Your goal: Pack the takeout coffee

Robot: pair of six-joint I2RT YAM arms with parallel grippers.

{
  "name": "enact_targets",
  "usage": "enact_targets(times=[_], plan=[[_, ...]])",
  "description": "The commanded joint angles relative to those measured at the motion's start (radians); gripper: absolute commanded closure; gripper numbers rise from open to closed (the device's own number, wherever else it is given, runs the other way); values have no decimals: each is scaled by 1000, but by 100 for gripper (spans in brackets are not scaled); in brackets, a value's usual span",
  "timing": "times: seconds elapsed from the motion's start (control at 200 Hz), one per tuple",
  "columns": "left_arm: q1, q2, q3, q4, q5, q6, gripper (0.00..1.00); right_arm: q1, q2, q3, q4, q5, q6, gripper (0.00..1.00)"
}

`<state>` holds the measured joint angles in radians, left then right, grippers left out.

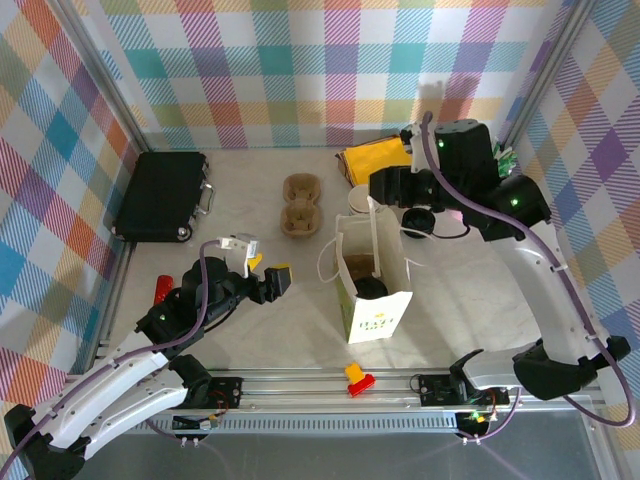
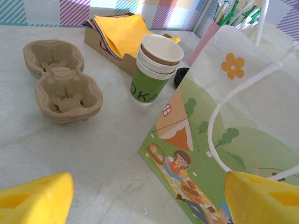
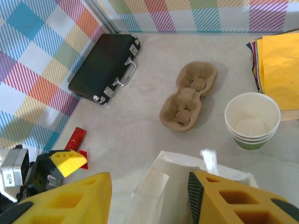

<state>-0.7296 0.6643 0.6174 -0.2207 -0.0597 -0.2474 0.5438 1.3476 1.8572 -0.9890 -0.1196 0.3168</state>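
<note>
1. The takeout coffee (image 1: 372,288) is inside the open paper bag (image 1: 382,318). From above, only its round black lid is seen, low in the bag and close to the wall on the near side.
2. The bag stands upright on the bench (image 1: 240,200), a little to the right of the middle and near the near edge. Its mouth faces up.
3. I judge that the cup stands upright, with its long axis vertical and the lid on top, because the lid looks like a full circle.
4. The right gripper (image 3: 148,186) hangs over the far rim of the bag. Its yellow fingers are apart and nothing is between them; under the gap is only the white bag rim.
5. So the cup lies straight below this gripper and a little toward the near edge, apart from it.
6. The left gripper (image 1: 268,268) is just beside the bag on its left, lower down, and does not touch it. Its fingers are wide and hold nothing.
7. The left arm is the nearer one to the cup, because it is lower down. The left arm can reach only the side wall of the bag.
8. In my judgement the cup is already packed, and the coming move is a straight lift of the right gripper, clear of the rim and the white handle (image 1: 325,262).
</note>
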Motion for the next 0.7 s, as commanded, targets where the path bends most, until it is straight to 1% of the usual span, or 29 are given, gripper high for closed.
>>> enact_targets(times=[0.0, 0.225, 0.24, 0.29, 0.435, 0.545, 0.645, 0.695], plan=[[12, -23, 13, -30, 14, -8, 16, 3, 24, 33, -42, 30, -29, 51], [12, -69, 7, -49, 6, -13, 16, 3, 51, 1, -43, 65, -38, 51], [12, -71, 7, -77, 5, -14, 17, 4, 53, -2, -43, 66, -40, 51], [12, -76, 5, -86, 6, -18, 16, 3, 59, -15, -39, 70, -50, 50], [12, -78, 7, -92, 13, -26, 17, -2, 77, -32, -31, 155, -81, 49], [12, -74, 14, -97, 20, -32, 17, -38, 109, -14, -27, 218, -104, 46], [12, -64, 28, -108, 30, -29, 17, -103, 152, 9, -8, 270, -116, 43], [12, -58, 34, -111, 28, -23, 16, -147, 179, 22, 7, 267, -115, 42]])
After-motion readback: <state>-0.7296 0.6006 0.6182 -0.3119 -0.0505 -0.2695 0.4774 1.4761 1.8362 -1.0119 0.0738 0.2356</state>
